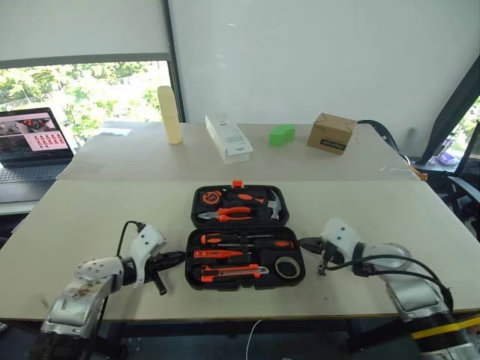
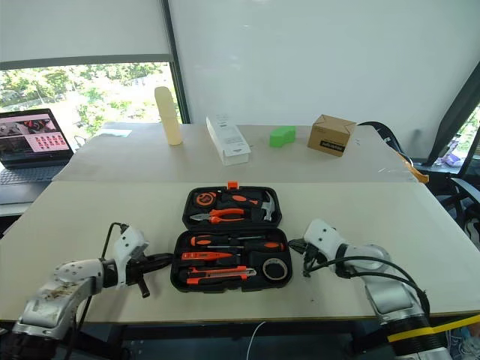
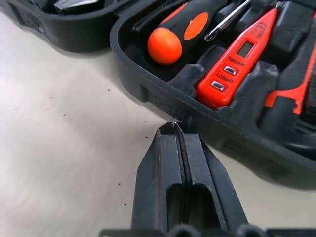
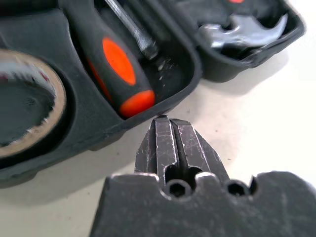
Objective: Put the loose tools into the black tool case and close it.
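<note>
table (image 1: 90, 217): the case lies open at its near middle, with a gripper on each side.
case (image 1: 244, 227): open flat, lid half away from the robot, tray half near; the hinge runs left to right, so the lid must swing toward the robot to shut.
tools (image 1: 240, 255): all appear seated in the case, with the screwdrivers (image 1: 247, 241) and knife (image 1: 229, 271) lying crosswise and the tape roll (image 1: 286, 267) at its right end; none loose on the table.
left gripper (image 1: 178, 257): clenched, empty, just beside the tray's left edge.
right gripper (image 1: 301, 242): clenched, empty, just beside the tray's right edge; likely neither is nearer.
</note>
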Available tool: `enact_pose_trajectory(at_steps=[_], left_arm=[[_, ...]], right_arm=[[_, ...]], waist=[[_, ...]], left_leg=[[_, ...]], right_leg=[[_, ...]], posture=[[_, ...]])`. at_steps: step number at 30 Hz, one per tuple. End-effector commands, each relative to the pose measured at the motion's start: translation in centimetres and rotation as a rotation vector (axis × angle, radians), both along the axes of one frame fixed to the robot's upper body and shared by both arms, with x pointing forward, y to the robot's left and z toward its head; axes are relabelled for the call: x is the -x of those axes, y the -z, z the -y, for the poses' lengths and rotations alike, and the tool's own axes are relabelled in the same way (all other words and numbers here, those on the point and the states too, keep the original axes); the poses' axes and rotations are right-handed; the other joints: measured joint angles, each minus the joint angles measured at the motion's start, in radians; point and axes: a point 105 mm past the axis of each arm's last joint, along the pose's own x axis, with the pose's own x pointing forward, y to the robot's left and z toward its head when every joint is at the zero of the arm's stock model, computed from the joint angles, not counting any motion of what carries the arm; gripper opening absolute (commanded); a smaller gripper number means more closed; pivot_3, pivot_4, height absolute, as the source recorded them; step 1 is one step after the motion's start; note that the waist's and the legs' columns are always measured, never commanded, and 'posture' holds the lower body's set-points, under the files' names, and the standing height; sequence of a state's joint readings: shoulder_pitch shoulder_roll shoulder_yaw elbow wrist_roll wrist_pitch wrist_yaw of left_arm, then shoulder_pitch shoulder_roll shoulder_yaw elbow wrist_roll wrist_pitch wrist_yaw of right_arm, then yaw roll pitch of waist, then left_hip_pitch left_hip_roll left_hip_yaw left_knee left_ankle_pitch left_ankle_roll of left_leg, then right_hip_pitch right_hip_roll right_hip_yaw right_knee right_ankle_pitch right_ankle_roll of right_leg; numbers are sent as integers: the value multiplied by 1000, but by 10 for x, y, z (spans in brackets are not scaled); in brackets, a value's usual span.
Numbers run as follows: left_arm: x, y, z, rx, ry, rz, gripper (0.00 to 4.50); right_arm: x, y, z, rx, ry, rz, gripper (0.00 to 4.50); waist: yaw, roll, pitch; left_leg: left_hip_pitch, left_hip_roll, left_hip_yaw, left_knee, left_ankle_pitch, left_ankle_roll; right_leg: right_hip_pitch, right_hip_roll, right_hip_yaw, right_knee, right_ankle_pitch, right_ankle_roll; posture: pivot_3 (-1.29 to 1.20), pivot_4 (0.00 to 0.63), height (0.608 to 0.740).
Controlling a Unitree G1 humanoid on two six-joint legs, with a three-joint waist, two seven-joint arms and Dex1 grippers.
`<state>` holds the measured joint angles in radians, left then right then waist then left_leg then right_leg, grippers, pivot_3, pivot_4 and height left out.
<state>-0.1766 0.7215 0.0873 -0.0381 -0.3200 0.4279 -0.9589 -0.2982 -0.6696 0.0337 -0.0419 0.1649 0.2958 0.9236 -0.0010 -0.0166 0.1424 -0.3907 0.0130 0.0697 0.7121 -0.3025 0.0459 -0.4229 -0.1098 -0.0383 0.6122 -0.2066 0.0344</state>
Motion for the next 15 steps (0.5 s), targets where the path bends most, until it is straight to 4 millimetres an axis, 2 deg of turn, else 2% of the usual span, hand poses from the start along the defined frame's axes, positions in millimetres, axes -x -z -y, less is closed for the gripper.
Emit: enact_pose_trajectory(at_steps=[1, 2, 3, 4, 7, 8, 11, 15], left_arm=[[-11, -26, -25, -3, -69, 15, 0], [-12, -26, -31, -26, -91, -14, 529], [-11, -25, -33, -38, -94, -73, 747], [-10, -23, -34, -44, -97, -115, 1146], [-7, -42, -20, 128, -74, -319, 2179], [-10, -43, -21, 129, -115, -386, 2540], [-31, -52, -18, 156, -228, -442, 3556], [-62, -62, -4, 249, -334, -466, 3556]], right_arm=[[4, -36, -5, -96, -46, -15, 1073], [2, -44, -6, -120, -47, -18, 1426], [1, -49, -7, -155, -41, -53, 1780], [0, -53, -8, -180, -34, -75, 2118], [-7, -57, -10, -202, 14, -307, 3107], [-12, -55, -8, -153, 62, -350, 3469], [-35, -66, -11, -209, 201, -486, 4446], [-63, -78, -18, -255, 305, -537, 4446]], waist=[[0, 0, 0], [0, 0, 0], [-2, 0, 0], [-3, 0, 0], [-4, 0, 0], [-3, 0, 1], [-2, -1, 1], [-4, -1, 1]], left_leg=[[0, 0, 0, 0, 0, 0], [0, 0, 0, 0, 0, 1], [1, 0, 0, 0, 0, 1], [1, 0, 0, 0, -1, 1], [1, 0, 0, 0, 0, 1], [1, 0, 0, 0, 0, 1], [0, -1, -1, 2, 0, 1], [-1, -5, -2, 0, 2, -2]], right_leg=[[0, 0, 0, 0, 0, 0], [0, 0, 0, 0, 0, 0], [0, 0, 0, 0, 0, 0], [0, 0, 0, 0, 0, 0], [0, 0, 0, 1, 0, 0], [0, 0, 0, 2, 0, 0], [0, 0, -1, 5, 0, 0], [-1, 1, -1, 4, 0, 0]], posture=[[0, 150, 740], [0, 150, 740], [0, 150, 740], [0, 150, 740], [0, 150, 740], [0, 150, 740], [0, 150, 740], [0, 150, 740]])
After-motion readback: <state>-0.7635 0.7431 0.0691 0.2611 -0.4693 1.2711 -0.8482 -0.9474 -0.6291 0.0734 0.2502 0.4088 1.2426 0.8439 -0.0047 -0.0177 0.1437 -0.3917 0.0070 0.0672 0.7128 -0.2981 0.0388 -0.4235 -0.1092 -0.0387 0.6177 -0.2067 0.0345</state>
